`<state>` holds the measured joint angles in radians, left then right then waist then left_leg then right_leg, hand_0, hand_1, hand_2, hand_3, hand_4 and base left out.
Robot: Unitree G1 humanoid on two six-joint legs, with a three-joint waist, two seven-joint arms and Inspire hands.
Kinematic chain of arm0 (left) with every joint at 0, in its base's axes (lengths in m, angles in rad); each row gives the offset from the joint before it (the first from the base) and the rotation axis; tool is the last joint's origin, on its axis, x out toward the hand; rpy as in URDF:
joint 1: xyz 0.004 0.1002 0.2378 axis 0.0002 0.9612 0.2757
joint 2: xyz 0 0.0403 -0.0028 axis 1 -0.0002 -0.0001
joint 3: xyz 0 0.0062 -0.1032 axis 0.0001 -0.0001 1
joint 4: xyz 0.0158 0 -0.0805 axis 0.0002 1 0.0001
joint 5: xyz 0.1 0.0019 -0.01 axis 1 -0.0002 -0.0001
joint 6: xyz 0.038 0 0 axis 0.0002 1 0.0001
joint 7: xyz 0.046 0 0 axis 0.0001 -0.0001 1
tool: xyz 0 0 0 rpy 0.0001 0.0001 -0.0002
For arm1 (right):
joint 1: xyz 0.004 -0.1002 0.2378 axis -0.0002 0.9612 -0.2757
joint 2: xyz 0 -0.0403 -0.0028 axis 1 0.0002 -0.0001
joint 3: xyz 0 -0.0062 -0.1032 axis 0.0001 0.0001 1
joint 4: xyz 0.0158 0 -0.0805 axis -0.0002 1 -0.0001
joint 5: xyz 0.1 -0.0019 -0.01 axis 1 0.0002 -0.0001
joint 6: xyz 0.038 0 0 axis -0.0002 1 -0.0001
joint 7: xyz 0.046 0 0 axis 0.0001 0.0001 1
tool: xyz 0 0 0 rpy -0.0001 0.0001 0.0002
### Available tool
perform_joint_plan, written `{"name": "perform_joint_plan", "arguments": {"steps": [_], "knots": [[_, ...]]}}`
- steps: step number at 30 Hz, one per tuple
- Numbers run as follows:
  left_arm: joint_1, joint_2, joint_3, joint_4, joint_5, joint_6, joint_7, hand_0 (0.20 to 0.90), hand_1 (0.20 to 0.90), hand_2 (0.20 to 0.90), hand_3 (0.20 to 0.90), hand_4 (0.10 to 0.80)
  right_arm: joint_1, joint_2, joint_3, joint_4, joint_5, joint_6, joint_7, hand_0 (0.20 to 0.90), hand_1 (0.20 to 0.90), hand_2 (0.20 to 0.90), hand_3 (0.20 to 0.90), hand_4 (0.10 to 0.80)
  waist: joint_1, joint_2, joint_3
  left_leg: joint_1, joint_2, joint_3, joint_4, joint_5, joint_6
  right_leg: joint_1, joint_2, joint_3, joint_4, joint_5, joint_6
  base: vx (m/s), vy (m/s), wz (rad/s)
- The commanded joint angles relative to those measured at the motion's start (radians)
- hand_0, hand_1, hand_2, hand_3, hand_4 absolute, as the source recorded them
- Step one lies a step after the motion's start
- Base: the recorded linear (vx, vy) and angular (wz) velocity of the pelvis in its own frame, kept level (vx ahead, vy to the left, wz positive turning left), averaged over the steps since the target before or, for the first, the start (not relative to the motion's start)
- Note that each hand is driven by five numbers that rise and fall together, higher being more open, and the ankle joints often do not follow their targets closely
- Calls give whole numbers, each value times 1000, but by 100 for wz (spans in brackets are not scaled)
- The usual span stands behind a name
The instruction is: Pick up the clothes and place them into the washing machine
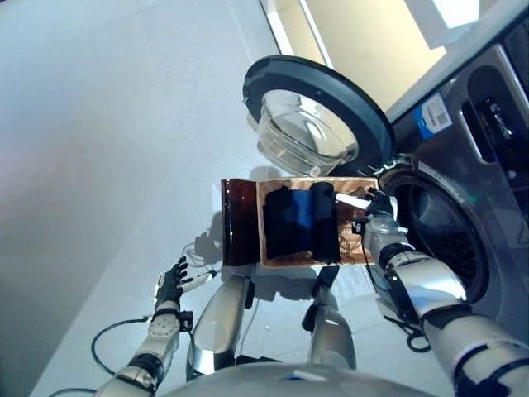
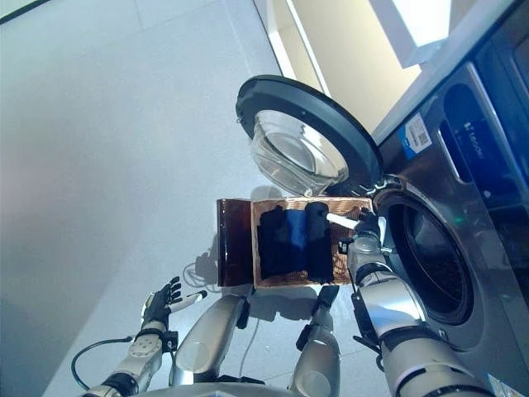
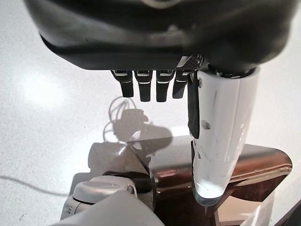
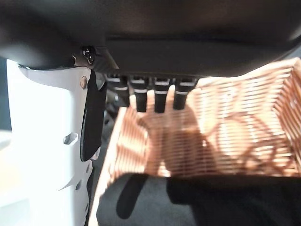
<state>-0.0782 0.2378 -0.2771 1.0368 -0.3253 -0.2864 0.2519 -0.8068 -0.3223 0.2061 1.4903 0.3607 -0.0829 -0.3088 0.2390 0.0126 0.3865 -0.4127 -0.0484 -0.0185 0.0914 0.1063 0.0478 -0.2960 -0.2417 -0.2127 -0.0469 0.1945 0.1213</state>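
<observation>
— Right hand (image 1: 376, 217)?
— Poised over right edge of wicker basket (image 1: 273, 248), fingers straight, gripping nothing.
— Clothes (image 1: 302, 222)?
— Dark and blue, lying inside basket on wooden stool, just left of washing machine (image 1: 463, 182); round door (image 1: 314, 112) swung wide at far side.
— Left hand (image 1: 171, 284)?
— Low at near left over pale floor (image 1: 99, 149), fingers relaxed, empty.

Laundry rm: washing machine (image 1: 463, 190), basket (image 1: 285, 223)
</observation>
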Motion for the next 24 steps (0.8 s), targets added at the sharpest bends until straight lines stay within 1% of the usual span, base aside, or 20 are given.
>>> {"name": "perform_joint_plan", "arguments": {"steps": [1,2,3,5,6,7,8,9,10,11,14,16,18,20,21,24], "knots": [[4,55,37,-76,34,-45,63,900,900,900,900,800,-56,-58,25,4,-44,-9,-44,900,900,900,900,800,45,43,17,-52,30,-35,-1,22,-97,4,-3,3,141,-112,-2,2,-3,13],[7,56,42,-103,34,-51,74,900,900,900,900,800,-56,-55,27,1,-50,-11,-53,900,900,900,900,800,49,42,20,-56,29,-37,-2,23,-96,0,-3,2,144,-114,-2,0,13,10],[11,58,46,-164,43,-59,94,900,900,900,900,800,-56,-56,22,1,-45,-9,-64,900,900,900,900,800,56,45,27,-64,27,-38,0,24,-96,-7,-4,0,148,-116,-4,0,12,6],[12,59,48,-189,49,-61,104,900,900,900,900,800,-57,-57,22,3,-44,-9,-67,900,900,900,900,800,60,45,30,-70,27,-39,3,24,-95,-11,-5,-4,152,-118,-4,0,0,0],[10,68,45,-231,74,-70,122,900,900,900,900,800,-57,-57,20,4,-39,-9,-74,900,900,900,900,800,65,47,34,-75,26,-40,4,23,-95,-16,-7,-7,155,-120,-4,9,9,7],[8,81,40,-306,109,-79,145,900,900,900,900,800,-61,-60,18,5,-31,-10,-87,900,900,900,900,800,71,51,39,-88,23,-43,11,21,-96,-27,-11,-10,164,-125,-4,11,13,5],[8,81,40,-306,109,-79,145,900,900,900,900,800,-61,-60,18,5,-31,-10,-87,900,900,900,900,800,71,51,39,-88,23,-43,11,21,-96,-27,-11,-10,164,-125,-4,23,26,6],[1,87,47,-357,107,-89,153,900,900,900,900,800,-61,-62,17,6,-24,-13,-94,900,900,900,900,800,76,56,42,-97,20,-43,12,20,-96,-35,-15,-10,169,-128,-5,13,10,5],[2,87,47,-358,107,-89,153,900,900,900,900,800,-61,-62,17,6,-24,-13,-94,900,900,900,900,800,76,56,42,-97,20,-43,12,20,-96,-36,-15,-10,170,-129,-5,36,21,8],[-1,86,62,-446,90,-108,157,900,900,900,900,800,-61,-66,18,11,-23,-9,-100,900,900,900,900,800,81,63,43,-109,16,-43,14,21,-96,-46,-19,-11,176,-132,-6,35,19,5],[-3,78,83,-556,72,-133,163,900,900,900,900,800,-63,-77,12,15,-22,-2,-106,900,900,900,900,800,85,71,41,-122,12,-43,14,19,-96,-58,-25,-14,180,-137,-6,39,26,10],[-6,76,86,-583,71,-138,162,900,900,900,900,800,-65,-81,9,14,-18,-2,-107,900,900,900,900,800,86,74,41,-127,9,-43,15,18,-95,-61,-27,-13,182,-138,-7,9,9,4],[-11,67,102,-668,67,-154,168,900,900,900,900,800,-77,-94,10,21,-21,7,-112,900,900,900,900,800,92,83,42,-141,4,-41,18,15,-90,-74,-35,-11,188,-139,-7,42,38,-1],[-11,64,106,-688,66,-160,168,900,900,900,900,800,-77,-96,10,19,-21,6,-114,900,900,900,900,800,93,85,41,-144,2,-39,18,14,-88,-78,-37,-10,188,-139,-6,48,34,-3],[-12,61,112,-750,75,-168,168,900,900,900,900,800,-76,-100,13,18,-23,7,-115,900,900,900,900,800,96,89,38,-152,-2,-39,18,12,-87,-82,-41,-7,186,-137,-5,55,32,-2],[-11,49,118,-791,67,-177,165,900,900,900,900,800,-76,-103,11,28,-26,12,-118,900,900,900,900,800,101,94,28,-162,-9,-40,21,8,-85,-86,-48,-9,186,-141,-3,70,26,1]]}}
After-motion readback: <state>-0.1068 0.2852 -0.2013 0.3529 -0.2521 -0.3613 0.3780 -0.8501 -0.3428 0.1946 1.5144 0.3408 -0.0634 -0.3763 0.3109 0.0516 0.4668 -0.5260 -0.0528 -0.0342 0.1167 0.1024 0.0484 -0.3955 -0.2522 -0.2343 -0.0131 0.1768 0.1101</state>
